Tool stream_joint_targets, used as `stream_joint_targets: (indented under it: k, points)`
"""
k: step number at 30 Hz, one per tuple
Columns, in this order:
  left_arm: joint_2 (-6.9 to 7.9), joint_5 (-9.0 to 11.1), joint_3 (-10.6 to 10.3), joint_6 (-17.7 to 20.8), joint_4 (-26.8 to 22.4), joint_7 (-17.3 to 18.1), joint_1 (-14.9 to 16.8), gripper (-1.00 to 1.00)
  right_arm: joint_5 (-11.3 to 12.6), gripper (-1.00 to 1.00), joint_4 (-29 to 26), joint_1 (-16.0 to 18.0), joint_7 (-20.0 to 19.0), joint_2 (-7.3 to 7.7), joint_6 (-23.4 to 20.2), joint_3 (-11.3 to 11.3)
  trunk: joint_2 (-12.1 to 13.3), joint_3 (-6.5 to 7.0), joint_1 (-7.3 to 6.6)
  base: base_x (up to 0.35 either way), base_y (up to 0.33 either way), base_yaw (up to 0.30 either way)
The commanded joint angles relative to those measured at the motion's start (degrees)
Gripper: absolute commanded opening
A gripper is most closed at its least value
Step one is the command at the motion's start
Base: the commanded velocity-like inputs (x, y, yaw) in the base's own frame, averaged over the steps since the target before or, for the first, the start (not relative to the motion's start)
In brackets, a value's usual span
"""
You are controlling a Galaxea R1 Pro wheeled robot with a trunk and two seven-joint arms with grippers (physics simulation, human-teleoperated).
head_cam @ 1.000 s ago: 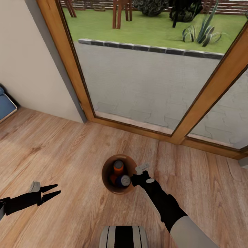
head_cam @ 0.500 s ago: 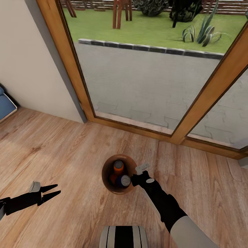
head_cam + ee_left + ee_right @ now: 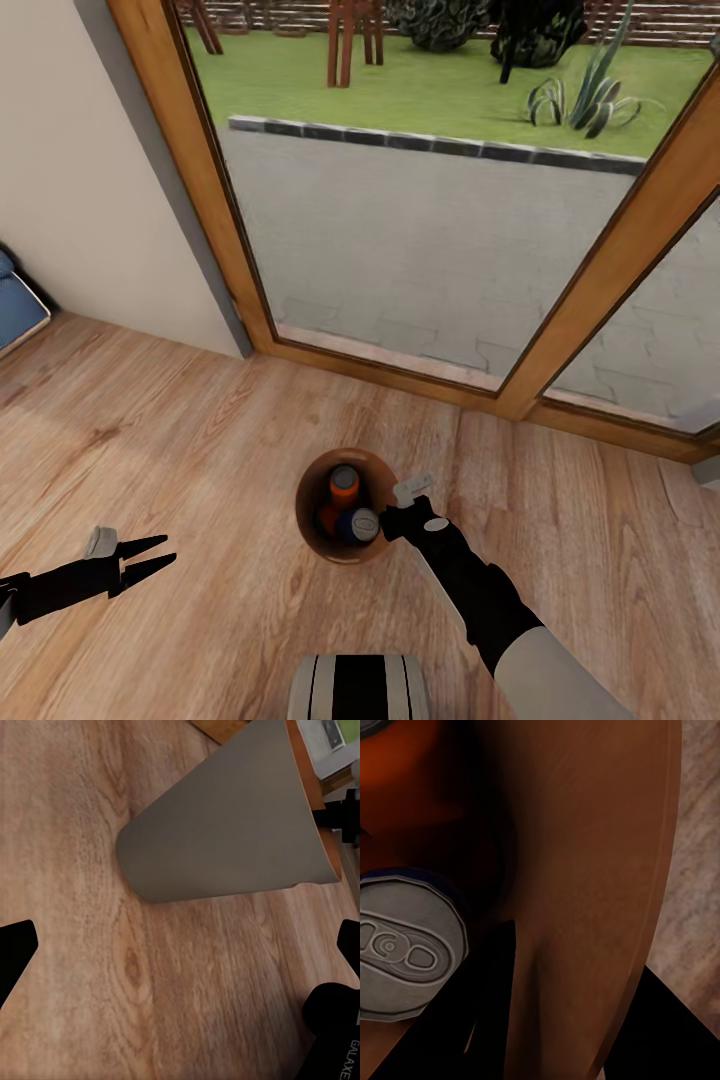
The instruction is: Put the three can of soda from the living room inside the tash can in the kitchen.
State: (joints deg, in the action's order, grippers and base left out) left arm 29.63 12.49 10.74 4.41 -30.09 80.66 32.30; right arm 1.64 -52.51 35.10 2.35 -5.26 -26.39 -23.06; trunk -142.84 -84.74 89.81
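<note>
The glass doors [image 3: 430,230] with wood frames span 10 to 2 o'clock of the head view; plank floor [image 3: 200,430] covers the lower half.

The tash can [image 3: 305,505] stands on the floor near centre, toward 6 o'clock, still in the living room and not the kitchen. In the left wrist view its grey outer wall [image 3: 225,817] tapers toward the floor.

The right gripper [image 3: 392,520] sits at the bin's 3 o'clock rim. The right wrist view shows one dark finger inside the brown wall [image 3: 585,832] and one outside, so it appears clamped on the rim.

The left gripper [image 3: 150,560], at 8 o'clock, is empty with its fingers spread.

Inside the bin: an orange can [image 3: 343,485] upright and the dark blue can [image 3: 360,522] with its silver top [image 3: 405,949] just beside the inner finger. A third can shows as an orange patch, partly hidden.

Risk, as judged: a one-sided rim hold may let the loaded bin tilt or slip in transit, spilling cans.
</note>
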Motion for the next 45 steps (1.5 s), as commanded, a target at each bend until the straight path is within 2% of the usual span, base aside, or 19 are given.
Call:
stream_joint_targets:
  k: [1, 8, 9, 45]
  points:
    - [-0.02, -0.01, -0.02, -0.01, 0.03, -0.01, 0.02, 1.0, -0.06, -1.0, -0.13, -0.04, -0.07, -0.01, 0.46, 0.04, 0.0, -0.01, 1.65, 0.0, 0.0, 0.0]
    - [-0.01, -0.01, -0.02, -0.01, 0.03, -0.04, 0.04, 1.0, -0.06, -1.0, -0.13, -0.04, -0.07, 0.01, 0.46, 0.06, 0.0, -0.01, 1.65, 0.0, 0.0, 0.0]
    - [-0.01, -0.01, -0.02, -0.01, 0.03, -0.05, 0.04, 1.0, -0.06, 1.0, -0.13, -0.04, -0.07, 0.0, 0.46, 0.08, 0.0, -0.01, 1.65, 0.0, 0.0, 0.0]
    - [-0.01, -0.01, 0.02, -0.01, 0.03, -0.06, 0.04, 1.0, -0.06, 1.0, -0.13, -0.04, -0.07, -0.01, 0.49, 0.04, 0.0, -0.01, 1.65, 0.0, 0.0, 0.0]
